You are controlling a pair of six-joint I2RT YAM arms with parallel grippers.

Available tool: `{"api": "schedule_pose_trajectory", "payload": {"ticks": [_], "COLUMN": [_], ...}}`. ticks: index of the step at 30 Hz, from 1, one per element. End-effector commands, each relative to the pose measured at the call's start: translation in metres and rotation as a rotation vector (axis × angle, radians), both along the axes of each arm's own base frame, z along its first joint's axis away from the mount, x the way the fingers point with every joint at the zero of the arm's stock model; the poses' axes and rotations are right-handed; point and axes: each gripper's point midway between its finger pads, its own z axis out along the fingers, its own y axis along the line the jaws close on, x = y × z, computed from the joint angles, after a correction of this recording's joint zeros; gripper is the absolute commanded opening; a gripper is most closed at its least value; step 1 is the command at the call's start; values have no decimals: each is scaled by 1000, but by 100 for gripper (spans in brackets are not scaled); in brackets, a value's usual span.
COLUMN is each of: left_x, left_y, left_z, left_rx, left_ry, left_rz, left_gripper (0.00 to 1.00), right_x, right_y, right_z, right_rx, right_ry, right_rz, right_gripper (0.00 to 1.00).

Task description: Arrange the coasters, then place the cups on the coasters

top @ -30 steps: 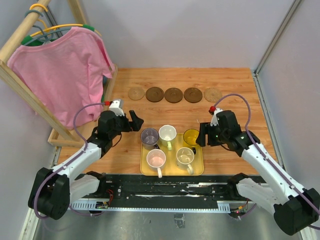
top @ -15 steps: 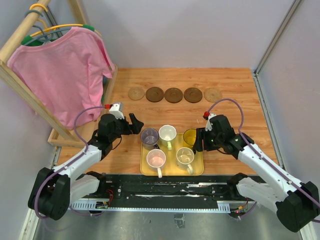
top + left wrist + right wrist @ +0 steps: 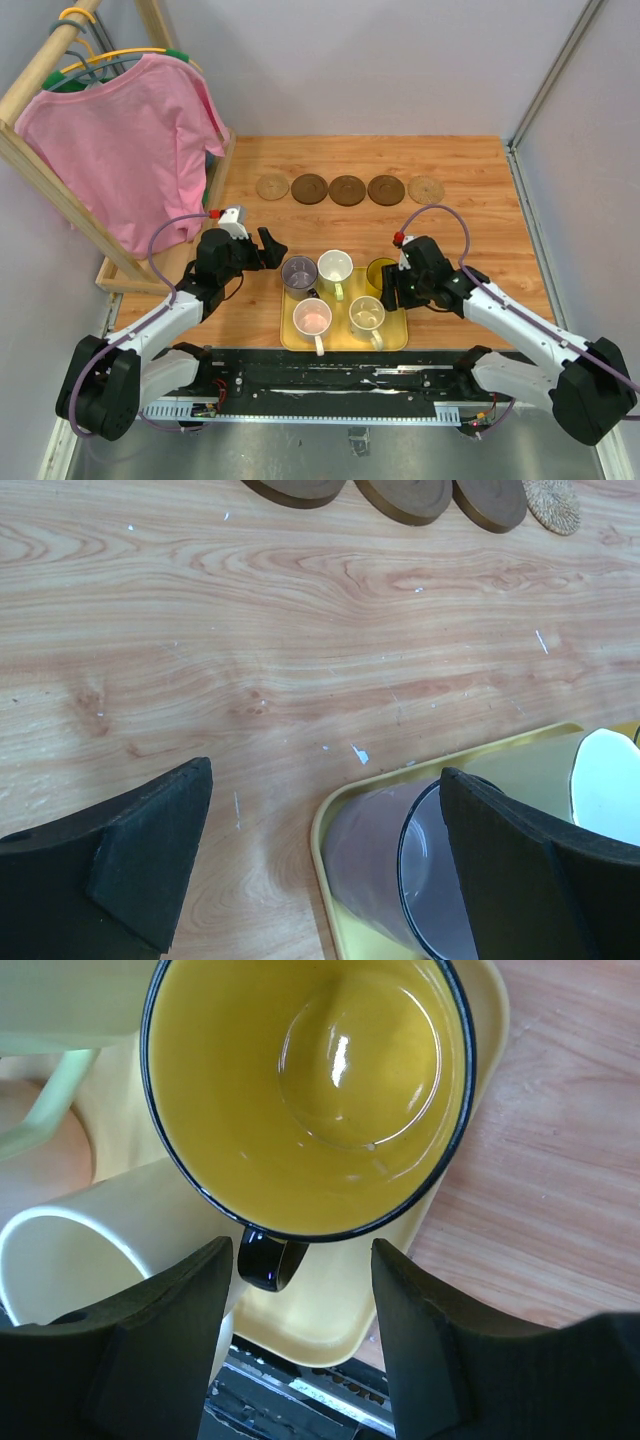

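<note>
Right pincer (image 3: 300, 1255) moved in over glossy yellow cup (image 3: 330, 1080), open astride its dark loop handle (image 3: 268, 1262) | left pincer (image 3: 325, 780) gapes wide

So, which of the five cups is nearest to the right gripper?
The yellow cup, at the tray's far right corner: the right gripper, jaws open, straddles its dark handle. No other cup is so close.

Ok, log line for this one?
coasters: in a row, bare | cups: all on tray | left gripper: open, beside purple cup | right gripper: open, astride handle of yellow cup
</note>
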Motion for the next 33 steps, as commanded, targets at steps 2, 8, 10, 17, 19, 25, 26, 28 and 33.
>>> {"api": "schedule_pose_trajectory", "payload": {"ticks": [2, 8, 10, 17, 19, 25, 26, 28, 33], "left_x": [1, 0, 0, -1, -2, -2, -2, -3, -3], "left_y": [-4, -3, -3, -2, -2, -2, -2, -2, -1], "left_z": [3, 0, -1, -5, -7, -9, -10, -10, -12], "left_rx": [-17, -13, -13, -12, -10, -13, -13, -13, -13], "left_ry": [-18, -14, -12, -5, -3, 0, 2, 3, 4], "left_rz": [-13, -10, -11, -7, -6, -6, -4, -7, -4], "left_gripper": [100, 100, 100, 100, 100, 100, 100, 100, 100], "right_x": [-1, 3, 5, 10, 12, 12, 12, 12, 15], "right_y": [8, 13, 12, -3, -8, -10, -9, -7, 0], "right_z": [-9, -18, -22, -31, -30, -29, -29, -31, -33], "right_rx": [-9, -36, -55, -161, -187, -211, -210, -211, -224], "right_ry": [7, 7, 4, -18, -30, -45, -44, -40, -42], "right_rz": [13, 18, 11, -68, -93, -100, -97, -90, -73], "right_gripper": [59, 59, 59, 50, 49, 46, 46, 46, 45]}}
